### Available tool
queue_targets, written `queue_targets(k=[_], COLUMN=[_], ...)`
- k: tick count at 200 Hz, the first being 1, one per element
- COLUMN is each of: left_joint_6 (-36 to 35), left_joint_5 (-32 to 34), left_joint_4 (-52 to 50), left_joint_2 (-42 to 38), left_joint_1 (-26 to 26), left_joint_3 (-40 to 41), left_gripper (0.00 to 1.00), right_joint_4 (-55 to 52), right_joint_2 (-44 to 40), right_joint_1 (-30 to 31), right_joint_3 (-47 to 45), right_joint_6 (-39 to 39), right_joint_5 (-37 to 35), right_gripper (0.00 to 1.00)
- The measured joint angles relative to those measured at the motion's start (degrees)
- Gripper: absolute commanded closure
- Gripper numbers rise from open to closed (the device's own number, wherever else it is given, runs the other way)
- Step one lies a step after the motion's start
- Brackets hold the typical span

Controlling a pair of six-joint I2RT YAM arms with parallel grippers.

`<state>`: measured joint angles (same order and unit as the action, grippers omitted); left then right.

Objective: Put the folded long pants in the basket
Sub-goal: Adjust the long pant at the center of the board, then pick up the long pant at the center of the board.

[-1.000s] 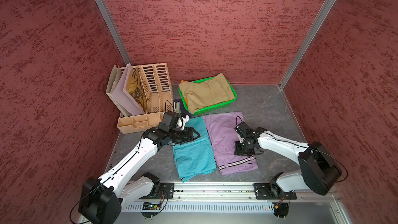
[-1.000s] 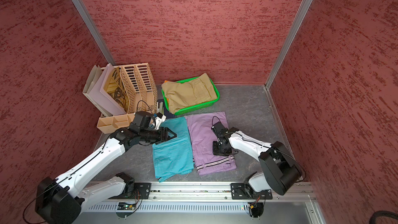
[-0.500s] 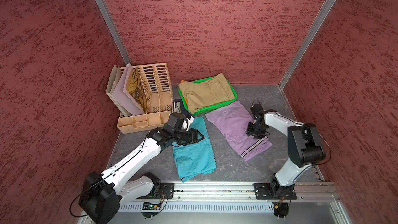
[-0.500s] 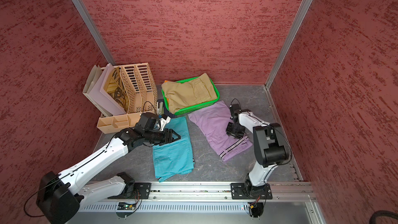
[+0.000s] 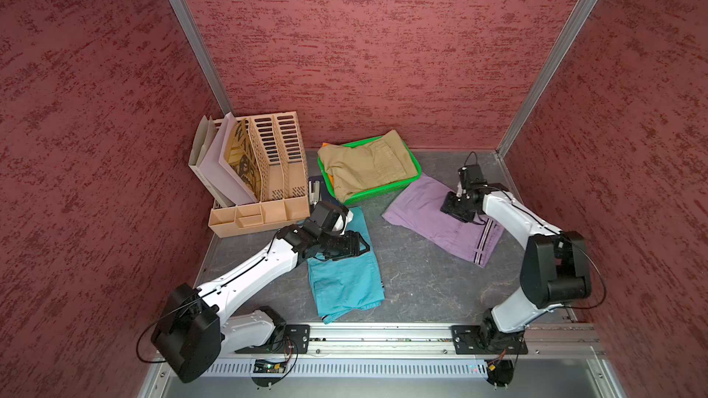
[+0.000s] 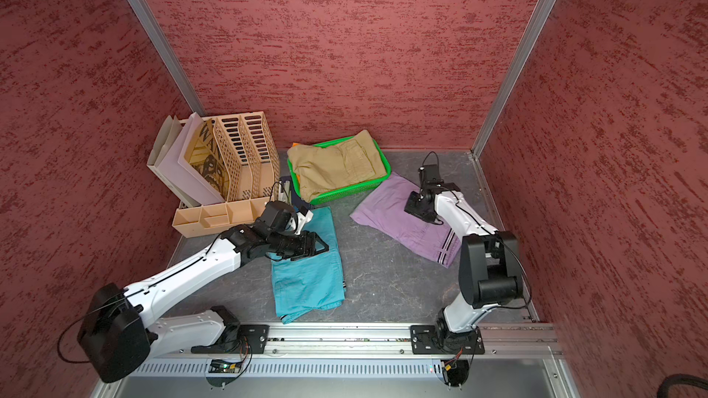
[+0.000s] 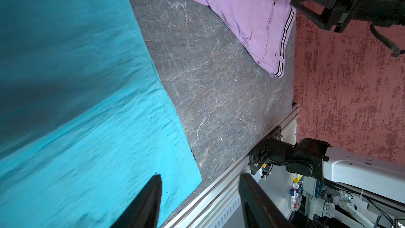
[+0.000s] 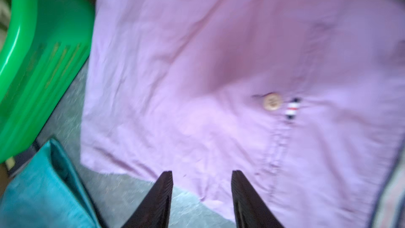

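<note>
Both tools gape, holding nothing — right tool (image 8: 201,194) above the lilac pants (image 5: 433,212) (one layer pinched could unfold them), left tool (image 7: 197,198) above the teal pants (image 5: 344,281).

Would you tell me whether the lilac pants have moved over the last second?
Yes. The lilac pants swung away from the teal pants, toward the basket corner.
</note>
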<state>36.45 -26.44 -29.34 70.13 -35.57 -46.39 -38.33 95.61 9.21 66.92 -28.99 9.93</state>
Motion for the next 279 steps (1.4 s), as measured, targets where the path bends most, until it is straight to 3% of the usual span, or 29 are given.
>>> queue_targets(k=[38,77,110,125,166,206,279], left_joint_6=[0.2,0.1,0.1,0.0,-0.2,0.9,1.5], left_joint_5=[0.4,0.9,1.0,0.9,-0.2,-0.5,1.1], left_joint_4=[0.2,0.5,1.0,1.2,2.8,5.9,9.3], left_joint_2=[0.4,1.4,2.0,2.2,5.6,13.5,38.2], left_joint_1=[-0.5,-0.5,-0.5,-0.5,-0.7,-4.7,-7.2], left_joint_3=[-0.1,-1.4,-1.6,-1.7,-3.3,-8.1,-24.8], left_gripper=[0.38,0.38,0.37,0.36,0.31,0.29,0.39], right_joint_4=[3.5,5.6,5.4,-0.9,-8.0,-6.2,-4.8], right_joint_2=[10.5,10.6,1.3,-6.1,-17.8,-16.3,-18.3], right_joint_1=[4.8,4.7,4.6,4.6,-0.1,-3.0,-3.0], right_joint_3=[0.3,-0.5,-11.3,-16.2,-16.7,-15.3,-16.3], right_joint_6=[-0.3,1.0,2.7,2.7,0.9,-0.8,-0.5], right_joint_5=[5.1,5.6,6.1,5.2,2.0,1.0,2.9], right_gripper=[0.63,0.71,0.71,0.64,0.57,0.58,0.54])
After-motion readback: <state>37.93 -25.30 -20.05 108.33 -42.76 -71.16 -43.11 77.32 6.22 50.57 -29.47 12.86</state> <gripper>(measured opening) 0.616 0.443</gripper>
